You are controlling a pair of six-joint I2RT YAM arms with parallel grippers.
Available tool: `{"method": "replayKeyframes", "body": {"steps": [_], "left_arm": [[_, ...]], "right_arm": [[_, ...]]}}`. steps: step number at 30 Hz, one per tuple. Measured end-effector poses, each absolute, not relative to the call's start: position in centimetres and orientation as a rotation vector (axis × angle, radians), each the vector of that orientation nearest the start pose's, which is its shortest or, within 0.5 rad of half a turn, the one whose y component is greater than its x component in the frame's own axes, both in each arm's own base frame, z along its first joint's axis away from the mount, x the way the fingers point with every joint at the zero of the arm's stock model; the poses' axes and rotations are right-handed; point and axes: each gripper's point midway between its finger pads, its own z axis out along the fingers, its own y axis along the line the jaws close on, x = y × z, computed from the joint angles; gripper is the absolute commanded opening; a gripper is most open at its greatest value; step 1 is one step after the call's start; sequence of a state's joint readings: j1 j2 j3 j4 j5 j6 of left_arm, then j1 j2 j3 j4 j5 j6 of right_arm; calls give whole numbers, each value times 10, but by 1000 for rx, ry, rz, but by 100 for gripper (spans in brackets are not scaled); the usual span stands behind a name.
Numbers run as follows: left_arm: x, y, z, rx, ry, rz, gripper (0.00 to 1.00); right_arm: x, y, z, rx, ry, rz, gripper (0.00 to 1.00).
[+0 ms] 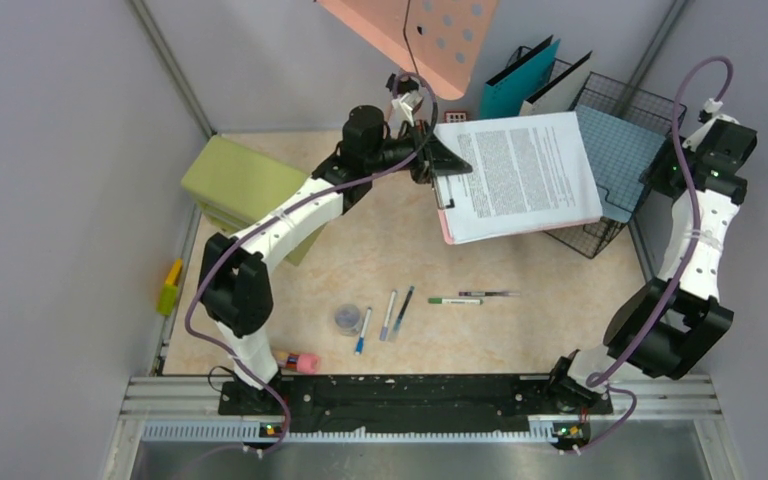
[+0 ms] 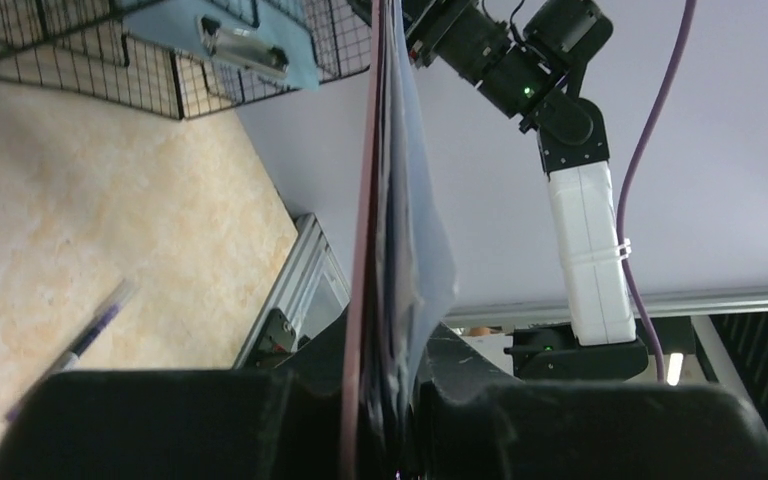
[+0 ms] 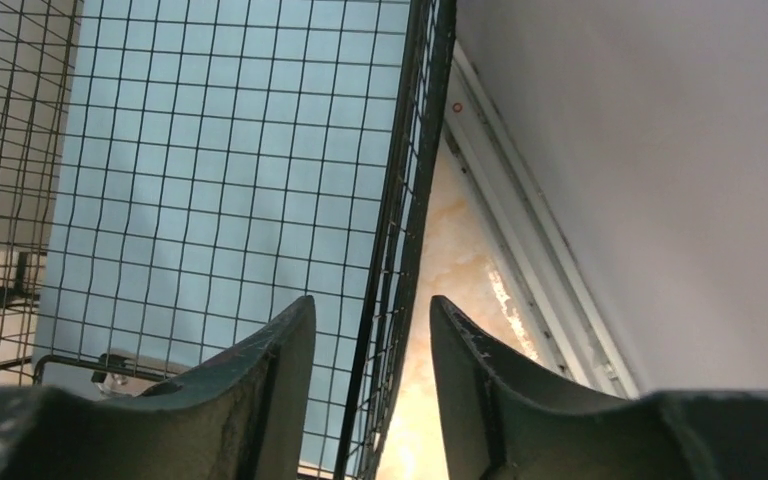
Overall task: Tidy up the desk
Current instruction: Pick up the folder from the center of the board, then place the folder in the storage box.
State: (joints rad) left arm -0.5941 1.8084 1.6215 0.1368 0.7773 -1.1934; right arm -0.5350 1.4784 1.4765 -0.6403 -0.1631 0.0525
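A clipboard (image 1: 520,178) bearing a printed sheet is held by the left hand (image 1: 438,160), which is closed narrowly on the board's left edge; in the left wrist view the board is seen edge-on, clamped between the two fingers (image 2: 160,420). The board is raised above the back of the desk (image 1: 360,250), its far side overlapping the wire basket (image 1: 650,105) in the back right corner. A blue board (image 1: 615,150) is seen lying inside that basket. The right hand (image 3: 372,300) is placed at the basket's right wall, its jaws partly open, with the wire wall standing between the two fingers and a gap visible on each side. The desk itself, pale and marbled, fills the space between the grey walls and the front rail. On its middle, several pens (image 1: 392,314) and a green marker (image 1: 455,300) are spread near a small round container (image 1: 347,318). A green cabinet (image 1: 245,190) is set at the left side, and a teal folder (image 1: 520,80) is stood at the back wall.
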Motion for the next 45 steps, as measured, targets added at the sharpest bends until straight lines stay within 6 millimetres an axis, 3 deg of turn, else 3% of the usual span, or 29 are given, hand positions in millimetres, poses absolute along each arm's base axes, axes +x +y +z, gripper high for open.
{"method": "replayKeyframes", "body": {"steps": [6, 12, 25, 27, 31, 34, 37, 45], "left_arm": [[314, -400, 330, 94, 2118, -1887, 0], [301, -392, 324, 32, 2130, -1927, 0], [297, -386, 342, -3, 2041, -1968, 0], [298, -387, 344, -27, 2034, -1986, 0], [295, -391, 353, -49, 2011, -2025, 0], [290, -398, 352, -59, 2020, -2047, 0], [290, -406, 344, -70, 2046, -2046, 0], [298, -420, 318, -133, 2128, -2009, 0]], "right_arm": [[371, -176, 229, 581, 2163, -20, 24], [364, -173, 227, 635, 2114, -14, 0], [331, -153, 227, 721, 2084, 20, 0], [325, -149, 228, 734, 2081, 29, 6], [311, -138, 228, 758, 2079, 47, 37], [303, -119, 235, 754, 2077, 142, 57], [298, -103, 241, 734, 2076, 214, 64], [292, -97, 249, 699, 2096, 223, 68]]}}
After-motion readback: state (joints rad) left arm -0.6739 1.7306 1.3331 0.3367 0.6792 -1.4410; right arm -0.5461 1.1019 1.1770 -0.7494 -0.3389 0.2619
